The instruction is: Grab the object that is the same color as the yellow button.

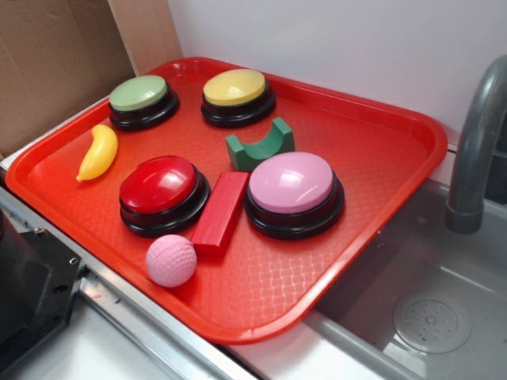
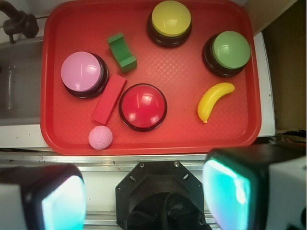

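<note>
The claw sits nearest the wrist camera, its two pads spread wide and gripping nothing — released, and parked off the near edge of the tray rather than over anything, which reads as a start pose with the reach not yet begun. The thing to fetch is the banana: it lies flat on the red tray, by itself near one side rim, just beside the green button and a little apart from the red button. That open patch around it looks helpful, since the pads should be able to straddle its curved body without nudging a neighbour. The yellow button that sets the colour stands at the tray's far edge, next to the green one, well apart from the claw; it is the likely wrong pick, being the same yellow. Further out are a green arch block, a red bar lying between the red button and the pink button, and a pink ball by the near rim. The tray rests on the worktop beside a sink — its tap rises at the side.
</note>
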`<state>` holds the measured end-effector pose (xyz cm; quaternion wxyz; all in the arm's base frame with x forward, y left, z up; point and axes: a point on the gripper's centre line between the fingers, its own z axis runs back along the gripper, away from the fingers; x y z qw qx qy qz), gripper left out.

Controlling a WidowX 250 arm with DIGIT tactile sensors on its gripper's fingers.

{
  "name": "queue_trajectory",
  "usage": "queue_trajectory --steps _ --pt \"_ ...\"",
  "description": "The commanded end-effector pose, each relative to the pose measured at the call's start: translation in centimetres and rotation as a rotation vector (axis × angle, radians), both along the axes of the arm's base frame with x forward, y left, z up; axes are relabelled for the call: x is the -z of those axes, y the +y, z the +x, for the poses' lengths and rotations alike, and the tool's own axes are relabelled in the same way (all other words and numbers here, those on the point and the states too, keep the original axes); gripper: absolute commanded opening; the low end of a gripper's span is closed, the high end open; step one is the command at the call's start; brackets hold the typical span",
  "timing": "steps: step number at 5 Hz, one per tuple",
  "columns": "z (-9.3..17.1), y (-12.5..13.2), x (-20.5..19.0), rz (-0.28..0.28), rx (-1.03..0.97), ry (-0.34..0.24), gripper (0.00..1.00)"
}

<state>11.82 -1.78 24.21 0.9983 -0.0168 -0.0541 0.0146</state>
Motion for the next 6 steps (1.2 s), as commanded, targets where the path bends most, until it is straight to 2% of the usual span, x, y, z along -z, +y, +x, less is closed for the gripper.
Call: queue_trajectory --steps 1,2,3,4,5,6 --pt "0.0 0.0 0.0 0.0 0.0 0.0 1.0" --pt "1.0 2.0 1.8 -0.051 -0.127 -0.033 1.0" --pt "1.7 4.2 3.8 -0.036 -0.247 -0.037 1.0" --pt "2.5 6.7 6.2 -0.038 -0.37 -0.073 1.0" --pt "2.9 8.6 8.2 -0.013 -0.542 -0.11 1.0" --pt "3.9 10.4 11.1 0.033 -0.674 -0.175 1.0"
